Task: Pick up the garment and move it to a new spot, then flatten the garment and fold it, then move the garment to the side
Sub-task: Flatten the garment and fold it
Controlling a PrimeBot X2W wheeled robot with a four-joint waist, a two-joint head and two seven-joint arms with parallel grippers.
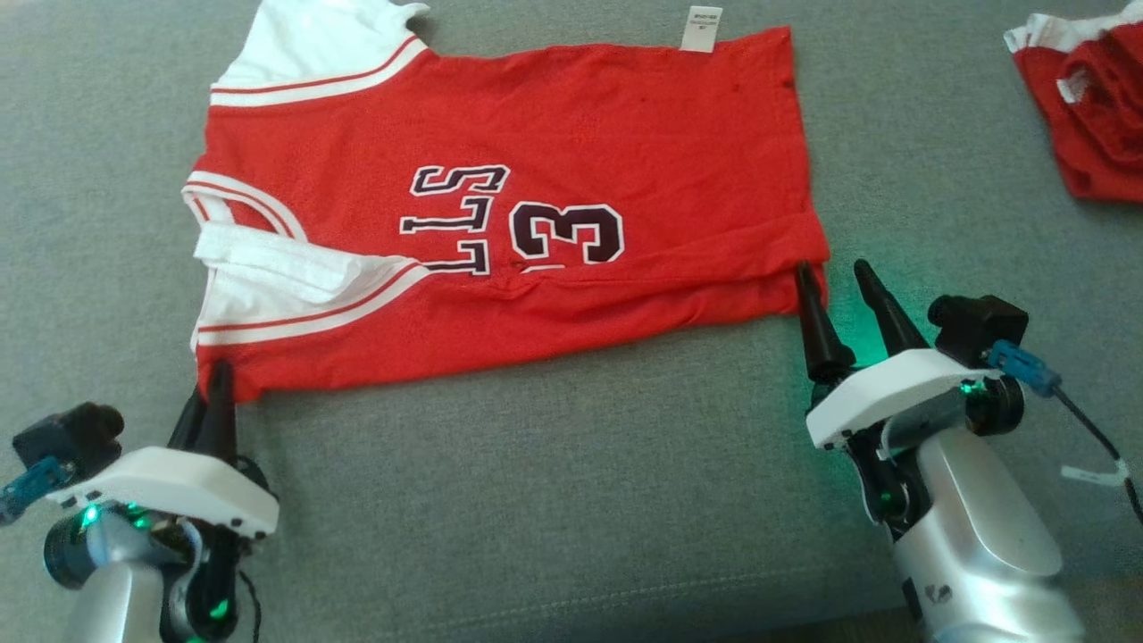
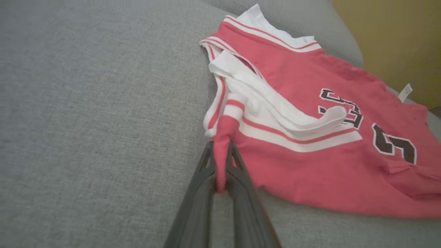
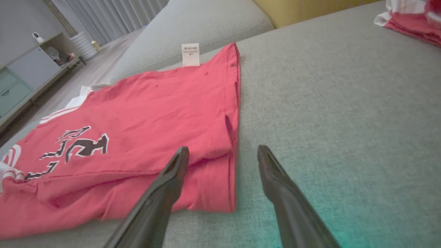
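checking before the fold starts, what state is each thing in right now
red and white basketball jersey, spread on the grey sofa, near edge folded over
left gripper, jaws shut on the jersey's near left corner
right gripper, jaws open astride the jersey's near hem corner
white care label, sticking out past the jersey's far edge
second red and white garment, crumpled at the far right

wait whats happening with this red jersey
The robot is handling a red jersey spread on a grey couch cushion. Its left gripper is shut on the near corner by the sleeve. The right gripper stands open at the near hem corner, gripping nothing. A second red garment lies bunched at the far right.
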